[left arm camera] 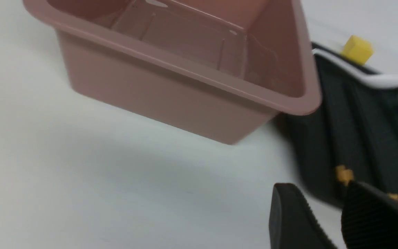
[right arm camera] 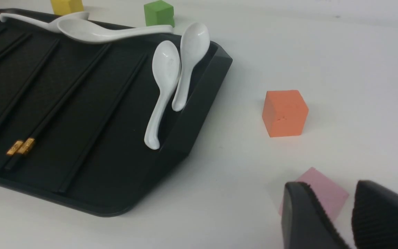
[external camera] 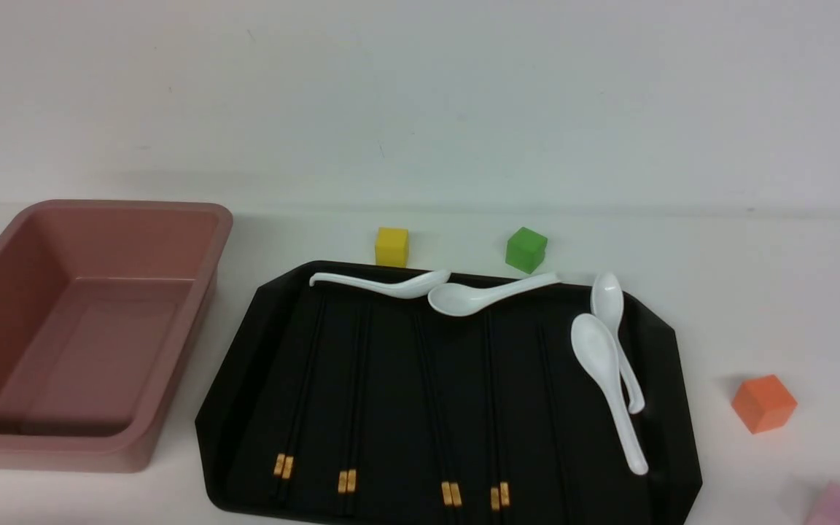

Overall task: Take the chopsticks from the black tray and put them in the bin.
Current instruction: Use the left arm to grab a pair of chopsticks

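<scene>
Several pairs of black chopsticks point(external camera: 353, 394) with gold bands lie side by side in the black tray point(external camera: 682, 408) at the centre. The pink bin point(external camera: 128, 206) stands to the tray's left and holds nothing. Neither gripper shows in the front view. In the left wrist view my left gripper point(left arm camera: 320, 193) is open and empty, above the table by the tray's near left corner point(left arm camera: 323, 138), close to a chopstick band point(left arm camera: 343, 174) and the bin point(left arm camera: 185, 93). In the right wrist view my right gripper point(right arm camera: 328, 188) is open and empty, right of the tray point(right arm camera: 192, 114), over a pink cube point(right arm camera: 320, 183).
Several white spoons point(external camera: 606, 379) lie along the tray's far and right sides. A yellow cube point(external camera: 391, 246) and a green cube point(external camera: 526, 249) stand behind the tray. An orange cube point(external camera: 763, 403) and the pink cube point(external camera: 839, 505) stand to its right.
</scene>
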Controlling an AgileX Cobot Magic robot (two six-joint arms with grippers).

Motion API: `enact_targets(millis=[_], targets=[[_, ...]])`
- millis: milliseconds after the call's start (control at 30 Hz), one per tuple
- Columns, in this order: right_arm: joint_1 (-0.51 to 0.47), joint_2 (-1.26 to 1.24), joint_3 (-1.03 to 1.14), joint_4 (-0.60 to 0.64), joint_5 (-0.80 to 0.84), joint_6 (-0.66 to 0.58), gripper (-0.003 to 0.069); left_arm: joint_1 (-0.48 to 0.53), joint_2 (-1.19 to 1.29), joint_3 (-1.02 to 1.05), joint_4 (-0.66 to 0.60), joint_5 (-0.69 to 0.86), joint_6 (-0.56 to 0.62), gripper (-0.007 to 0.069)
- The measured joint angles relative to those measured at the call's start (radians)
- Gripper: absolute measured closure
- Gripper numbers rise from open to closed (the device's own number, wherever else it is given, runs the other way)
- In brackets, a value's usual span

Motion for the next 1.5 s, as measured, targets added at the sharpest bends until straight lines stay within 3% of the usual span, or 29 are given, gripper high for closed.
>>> enact_targets(millis=[233, 333, 633, 700, 767, 900, 967, 1000, 1067, 1100, 1200, 1300, 1500], targets=[[0.0, 0.0, 0.0, 0.0, 0.0, 0.0, 0.0419, 0.0, 0.0, 0.0, -0.566, -0.082, -0.266, 0.0386], [0.0, 0.0, 0.0, 0.0, 0.0, 0.0, 0.0419, 0.0, 0.0, 0.0, -0.75, -0.115, -0.296, 0.0386], [0.0, 0.0, 0.0, 0.0, 0.0, 0.0, 0.0419, 0.0, 0.0, -0.009, -1.05, -0.162, -0.285, 0.0386], [0.0, 0.0, 0.0, 0.0, 0.0, 0.0, 0.0419, 0.0, 0.0, -0.028, -1.06, -0.158, -0.25, 0.0388], [0.0, 0.0, 0.0, 0.0, 0.0, 0.0, 0.0419, 0.0, 0.0, -0.112, -1.064, -0.166, -0.14, 0.0417], [0.0, 0.0, 0.0, 0.0, 0.0, 0.0, 0.0419, 0.0, 0.09, -0.289, -1.033, -0.148, 0.067, 0.0533], [0.0, 0.0, 0.0, 0.0, 0.0, 0.0, 0.0419, 0.0, 0.182, -0.371, -0.982, -0.061, 0.165, 0.059], [0.0, 0.0, 0.0, 0.0, 0.0, 0.0, 0.0419, 0.0, 0.28, -0.423, -0.937, 0.056, 0.211, 0.0634], [0.0, 0.0, 0.0, 0.0, 0.0, 0.0, 0.0419, 0.0, 0.39, -0.479, -0.875, 0.198, 0.242, 0.0637], [0.0, 0.0, 0.0, 0.0, 0.0, 0.0, 0.0419, 0.0, 0.509, -0.53, -0.801, 0.344, 0.253, 0.0637], [0.0, 0.0, 0.0, 0.0, 0.0, 0.0, 0.0419, 0.0, 0.759, -0.631, -0.63, 0.582, 0.261, 0.0637], [0.0, 0.0, 0.0, 0.0, 0.0, 0.0, 0.0419, -0.001, 1.032, -0.727, -0.503, 0.731, 0.279, 0.0637], [0.0, 0.0, 0.0, 0.0, 0.0, 0.0, 0.0419, -0.001, 1.322, -0.855, -0.459, 0.754, 0.311, 0.0637]])
